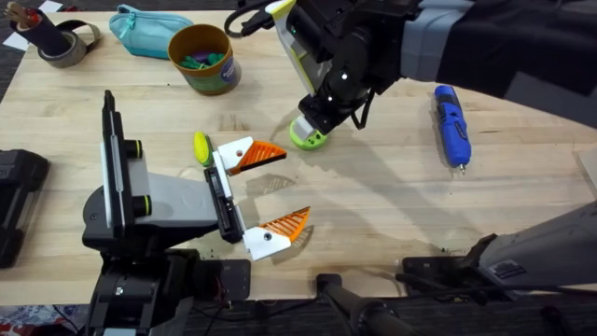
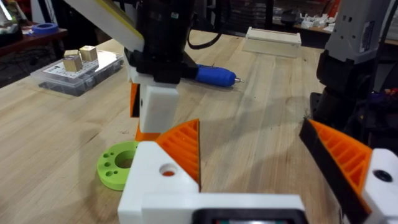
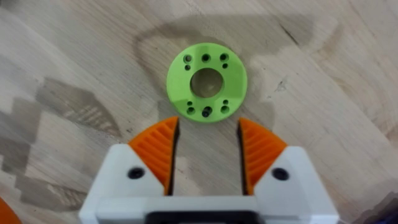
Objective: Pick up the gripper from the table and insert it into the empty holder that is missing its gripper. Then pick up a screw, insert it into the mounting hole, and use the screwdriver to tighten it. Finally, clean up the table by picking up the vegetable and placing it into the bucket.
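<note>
Both arms are black and grey; each gripper (image 3: 207,155) has white fingers with orange ribbed pads.

A robotics workshop; wooden bench (image 1: 392,187), parts tray (image 2: 78,71), cluttered worktables (image 2: 311,22) behind

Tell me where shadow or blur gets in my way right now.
Overhead: the right arm rises large, dark and blurred over the green disc. Right wrist: a soft shadow rings the disc, its holes crisp just beyond the open right pincer. Left wrist: the left pincer looms soft; the screwdriver reads fine.
</note>
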Available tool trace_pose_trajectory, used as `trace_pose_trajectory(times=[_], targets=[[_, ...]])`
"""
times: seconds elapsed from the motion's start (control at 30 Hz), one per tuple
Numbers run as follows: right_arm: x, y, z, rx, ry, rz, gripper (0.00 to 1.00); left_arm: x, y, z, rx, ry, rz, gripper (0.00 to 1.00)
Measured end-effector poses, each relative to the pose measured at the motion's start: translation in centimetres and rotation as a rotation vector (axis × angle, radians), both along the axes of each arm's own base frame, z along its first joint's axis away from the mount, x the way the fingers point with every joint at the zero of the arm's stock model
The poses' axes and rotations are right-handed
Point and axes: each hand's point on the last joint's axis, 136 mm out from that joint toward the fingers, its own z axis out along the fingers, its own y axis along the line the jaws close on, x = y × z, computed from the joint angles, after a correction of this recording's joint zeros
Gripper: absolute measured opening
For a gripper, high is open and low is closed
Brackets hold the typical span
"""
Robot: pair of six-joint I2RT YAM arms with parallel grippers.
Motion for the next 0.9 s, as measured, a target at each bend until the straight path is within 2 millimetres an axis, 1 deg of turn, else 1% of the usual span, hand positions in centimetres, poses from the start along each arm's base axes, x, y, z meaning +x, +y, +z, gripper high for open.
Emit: trace_pose_trajectory(times=[0.47, 0.73, 0.9], targets=[[-0.4, -0.3, -0.1, -0.016, 0.015, 0.012, 0.520, 0.0, 0.0, 0.0, 0.000, -0.001, 0.000, 0.990], [-1.4, -1.1, -0.4, -0.049, 0.054, 0.023, 0.520, 0.0, 0.0, 0.0, 0.000, -0.001, 0.000, 0.990], [-1.7, -1.3, 1.1, -0.030, 0.033, 0.027, 0.520, 0.0, 0.0, 0.0, 0.000, -0.001, 0.001, 0.990]])
